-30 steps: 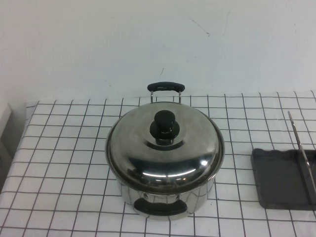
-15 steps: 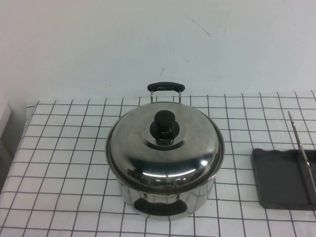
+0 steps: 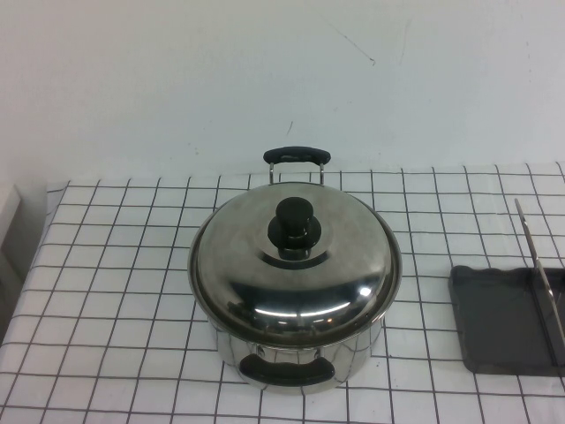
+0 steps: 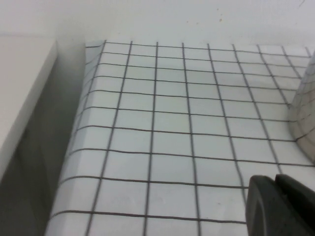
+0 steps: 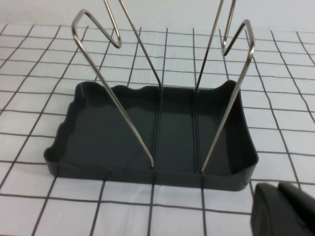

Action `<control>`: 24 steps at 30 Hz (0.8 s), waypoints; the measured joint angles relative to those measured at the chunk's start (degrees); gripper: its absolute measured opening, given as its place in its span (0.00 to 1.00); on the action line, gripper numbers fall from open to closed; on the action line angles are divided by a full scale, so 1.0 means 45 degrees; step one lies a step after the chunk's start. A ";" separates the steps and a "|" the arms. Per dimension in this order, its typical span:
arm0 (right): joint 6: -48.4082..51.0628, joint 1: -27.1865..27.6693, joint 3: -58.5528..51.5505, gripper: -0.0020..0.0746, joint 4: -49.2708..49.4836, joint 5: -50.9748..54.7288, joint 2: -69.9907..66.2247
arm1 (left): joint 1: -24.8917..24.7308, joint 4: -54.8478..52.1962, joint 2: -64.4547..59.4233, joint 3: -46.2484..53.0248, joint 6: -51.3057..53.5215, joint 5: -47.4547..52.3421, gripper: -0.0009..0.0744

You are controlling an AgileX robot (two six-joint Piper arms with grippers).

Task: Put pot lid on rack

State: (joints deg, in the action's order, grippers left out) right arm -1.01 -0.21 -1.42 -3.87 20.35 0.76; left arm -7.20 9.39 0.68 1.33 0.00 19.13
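Observation:
The shiny domed pot lid [image 3: 296, 269] with a black knob [image 3: 294, 227] sits on the steel pot [image 3: 291, 358] at the middle of the table. The dark grey rack [image 3: 503, 320] with wire bars lies at the right edge in the high view. It also shows in the right wrist view [image 5: 123, 132], empty. My left gripper [image 4: 278, 184] is shut, low over the checked cloth left of the pot. My right gripper [image 5: 280, 192] is shut, close to the rack's near corner. Neither arm shows in the high view.
A white-and-black checked cloth [image 3: 115, 265] covers the table. A white wall stands behind it. A pale ledge [image 4: 24, 98] runs beside the table's left edge. The pot's side [image 4: 302, 113] shows in the left wrist view.

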 joint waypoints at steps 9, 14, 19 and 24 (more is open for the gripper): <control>0.0000 0.0000 0.0000 0.02 0.0000 0.0000 0.0000 | 0.0000 0.6608 0.0000 0.0053 0.0000 -0.1031 0.01; 0.0000 0.0000 0.0000 0.02 0.0000 0.0000 0.0000 | 0.0000 0.8520 0.0000 0.0053 0.0000 -0.1977 0.01; 0.0000 0.0000 0.0000 0.02 0.0000 0.0000 0.0000 | -0.0021 0.8648 0.0000 0.0053 0.0274 -0.1864 0.01; 0.0000 0.0000 0.0000 0.02 0.0000 0.0000 0.0000 | -0.0221 0.7980 -0.0331 -0.1760 0.2661 0.0619 0.01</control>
State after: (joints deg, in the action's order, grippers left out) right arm -1.01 -0.21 -1.42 -3.87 20.35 0.76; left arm -8.20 45.30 -0.81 -6.59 11.98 21.92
